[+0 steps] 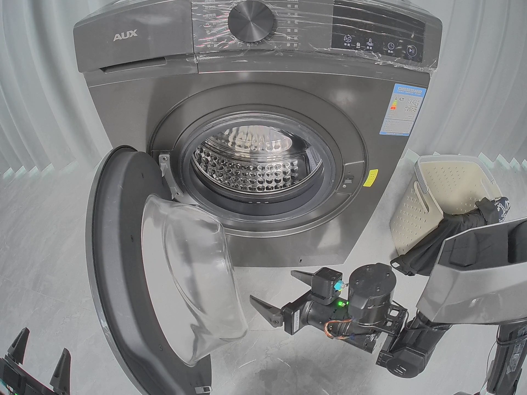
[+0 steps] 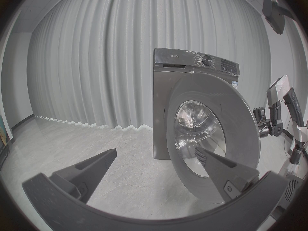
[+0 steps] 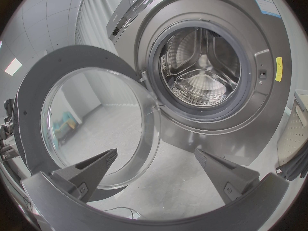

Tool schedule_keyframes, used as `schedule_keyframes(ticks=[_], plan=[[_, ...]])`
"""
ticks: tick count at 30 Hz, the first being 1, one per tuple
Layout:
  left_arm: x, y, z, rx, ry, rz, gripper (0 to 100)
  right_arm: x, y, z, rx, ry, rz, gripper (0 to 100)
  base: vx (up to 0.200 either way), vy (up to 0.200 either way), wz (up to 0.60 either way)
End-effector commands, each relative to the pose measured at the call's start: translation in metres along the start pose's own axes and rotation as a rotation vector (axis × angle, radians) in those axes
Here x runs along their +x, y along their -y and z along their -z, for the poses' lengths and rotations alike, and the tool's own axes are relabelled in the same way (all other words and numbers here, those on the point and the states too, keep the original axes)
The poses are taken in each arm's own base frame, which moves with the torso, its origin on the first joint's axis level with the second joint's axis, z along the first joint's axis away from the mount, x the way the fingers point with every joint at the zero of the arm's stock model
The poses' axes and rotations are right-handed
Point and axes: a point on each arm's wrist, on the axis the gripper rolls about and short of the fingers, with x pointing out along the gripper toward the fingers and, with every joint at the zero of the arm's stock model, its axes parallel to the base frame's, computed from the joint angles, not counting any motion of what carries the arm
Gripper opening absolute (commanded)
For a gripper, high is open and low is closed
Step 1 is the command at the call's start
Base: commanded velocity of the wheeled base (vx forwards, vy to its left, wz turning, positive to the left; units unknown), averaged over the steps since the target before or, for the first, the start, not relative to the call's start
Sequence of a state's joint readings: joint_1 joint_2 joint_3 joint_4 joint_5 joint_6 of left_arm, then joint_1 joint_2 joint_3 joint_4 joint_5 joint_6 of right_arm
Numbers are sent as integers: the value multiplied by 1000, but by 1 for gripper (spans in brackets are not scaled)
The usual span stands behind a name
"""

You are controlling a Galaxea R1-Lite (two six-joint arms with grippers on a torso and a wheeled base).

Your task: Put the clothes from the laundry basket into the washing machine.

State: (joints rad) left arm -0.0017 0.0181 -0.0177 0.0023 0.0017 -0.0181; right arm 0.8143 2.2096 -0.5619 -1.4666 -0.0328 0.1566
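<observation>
Counted from the left: one left claw [image 1: 44,346], one round door [image 1: 110,248], one washing machine [image 1: 137,100], one right claw [image 1: 273,286], one laundry basket [image 1: 409,215] and one dark garment [image 1: 439,242]; the left claw sits low at the robot's near left, beside the door's outer edge, its two fingers pointing up and spread wide with nothing between them, and its own camera shows the same wide gap [image 2: 154,151] facing the door's grey back; the door is swung fully open to the left on its hinge, its clear glass bowl [image 1: 192,270] bulging toward the robot; the grey front-loading machine stands on a pale tiled floor [image 1: 44,237] before a white pleated curtain [image 1: 33,83] that runs along the room's wall; one dial [image 1: 251,21] sits on its control panel under clear film, and the perforated steel drum [image 1: 252,160] shows through the round opening; the right arm lies low across the floor in front of the machine's lower right corner, its claw pointing left toward the glass bowl, jaws wide apart and gripping nothing, as its wrist view [image 3: 155,151] confirms; the cream basket stands on the floor just beside the machine's right side; the garment hangs over the basket's near rim and down its outside, partly hidden behind the right arm.
</observation>
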Motion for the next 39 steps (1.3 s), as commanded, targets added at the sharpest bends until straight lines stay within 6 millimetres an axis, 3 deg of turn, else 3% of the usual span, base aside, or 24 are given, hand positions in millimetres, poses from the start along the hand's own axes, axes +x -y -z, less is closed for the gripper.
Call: schedule_keyframes(ticks=[1,17,22,24,26,30,39], plan=[[0,0,5,0,-2,0,100,5,-8,16,-11,-44,-24,100,0,0,0],[0,0,5,0,0,0,100,8,-38,12,-9,8,-114,100,0,0,0],[0,0,5,0,-2,0,100,19,-32,1,-3,52,-94,100,0,0,0],[0,0,5,0,-2,0,100,26,-18,-3,-3,66,-56,100,-200,0,0],[0,0,5,0,-2,0,100,33,-1,-1,-2,49,-13,100,-200,0,0],[0,0,5,0,0,-2,100,40,9,8,-1,14,3,100,-150,0,0],[0,0,5,0,0,-2,100,50,-7,17,-23,-6,-38,100,0,0,0]])
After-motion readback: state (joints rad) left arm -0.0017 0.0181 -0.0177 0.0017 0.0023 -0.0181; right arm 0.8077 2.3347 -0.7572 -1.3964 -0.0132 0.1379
